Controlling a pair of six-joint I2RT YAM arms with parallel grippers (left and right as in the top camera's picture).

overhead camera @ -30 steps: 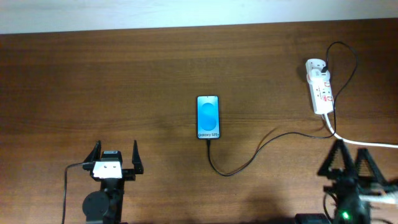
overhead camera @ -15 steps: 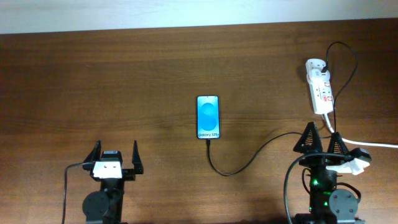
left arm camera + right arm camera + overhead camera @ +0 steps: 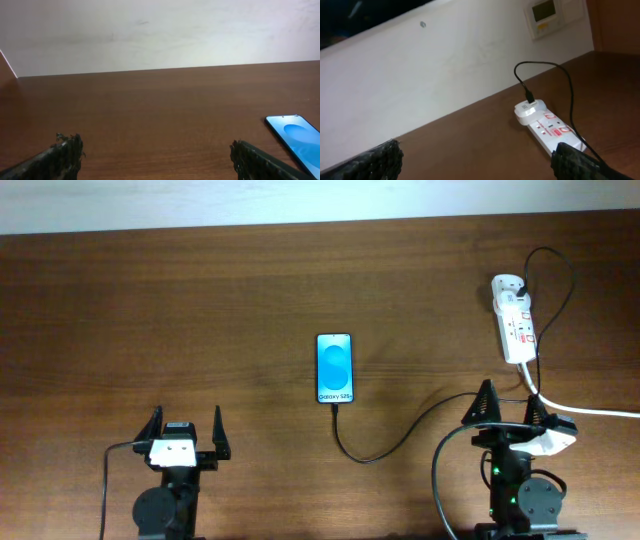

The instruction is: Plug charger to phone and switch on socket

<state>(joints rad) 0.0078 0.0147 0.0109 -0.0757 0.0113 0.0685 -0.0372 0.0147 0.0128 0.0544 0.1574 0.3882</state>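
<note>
The phone (image 3: 336,367) lies flat mid-table, blue screen up; its top end shows at the right edge of the left wrist view (image 3: 298,136). The thin black charger cable (image 3: 400,438) runs from the phone's near end in a loop across the table up to the white adapter on the socket (image 3: 514,326), a white power strip with red switches at the far right, also in the right wrist view (image 3: 551,128). My left gripper (image 3: 186,426) is open and empty, near the front left. My right gripper (image 3: 508,402) is open and empty, just in front of the socket.
The socket's thick white cord (image 3: 590,411) runs off the right edge past my right gripper. A pale wall (image 3: 160,35) borders the table's far edge, with a wall panel (image 3: 547,15) in the right wrist view.
My right arm has moved left and slightly forward from the front right corner, toward the socket. The left arm, phone and cable have not moved.
</note>
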